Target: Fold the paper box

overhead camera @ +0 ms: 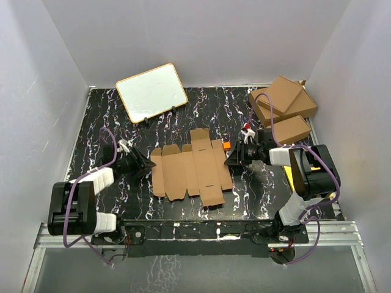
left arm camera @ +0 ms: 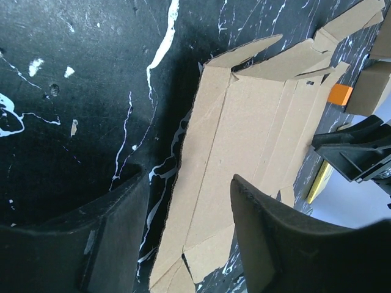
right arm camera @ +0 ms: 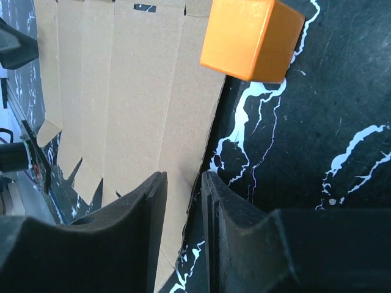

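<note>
Brown cardboard: one paper box (overhead camera: 192,168), flat and unfolded, mid-table (overhead camera: 98,122). One whiteboard (overhead camera: 151,91) back-left, well apart. My left gripper (left arm camera: 189,180) has its jaws spread, straddling the box's left edge: one finger over black table, one over card. One orange block (right arm camera: 250,36) sits just beside the box's right edge, near my right gripper (right arm camera: 183,177), jaws at a slim gap over that edge. Three cartons (overhead camera: 283,104) piled back-right. Bare table along the near side.

On the black tabletop (overhead camera: 98,122) the paper box (overhead camera: 192,168) lies flat at centre, an orange block (overhead camera: 226,145) beside it, a whiteboard (overhead camera: 151,92) and cartons (overhead camera: 282,107) along the far edge
</note>
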You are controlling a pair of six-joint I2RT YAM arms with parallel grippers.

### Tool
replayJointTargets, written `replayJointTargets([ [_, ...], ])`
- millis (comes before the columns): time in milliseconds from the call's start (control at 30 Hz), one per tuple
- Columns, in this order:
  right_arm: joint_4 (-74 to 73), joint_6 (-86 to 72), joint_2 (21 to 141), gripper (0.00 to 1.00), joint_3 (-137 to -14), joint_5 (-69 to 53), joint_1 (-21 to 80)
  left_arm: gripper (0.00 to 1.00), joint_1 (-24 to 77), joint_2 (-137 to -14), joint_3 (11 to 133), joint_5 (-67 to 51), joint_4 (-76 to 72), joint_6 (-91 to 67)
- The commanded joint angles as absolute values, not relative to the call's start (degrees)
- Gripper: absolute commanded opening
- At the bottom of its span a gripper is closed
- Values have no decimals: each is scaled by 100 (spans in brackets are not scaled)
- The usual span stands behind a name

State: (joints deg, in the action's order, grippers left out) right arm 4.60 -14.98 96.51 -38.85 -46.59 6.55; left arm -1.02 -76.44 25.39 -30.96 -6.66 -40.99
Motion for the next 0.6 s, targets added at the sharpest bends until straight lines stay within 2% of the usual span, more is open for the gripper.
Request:
replayJointTargets([
  [0, 765, -1525, 9650, 33, -4019, -4750, 714, 52, -60, -7689, 2652, -3190, -571, -4071],
  [167, 719, -1516, 9727, 33, -4051, -4690, 813, 47, 32, -7716, 2694, -3178, -612, -4094],
  [367, 643, -1461, 9776, 32, -4091, -4579, 902, 46, 225, -7786, 2671, -3295, -963, -4288],
  [567, 608, -1435, 9800, 32, -4113, -4587, 933, 41, 452, -7644, 2577, -3418, -1456, -4550],
])
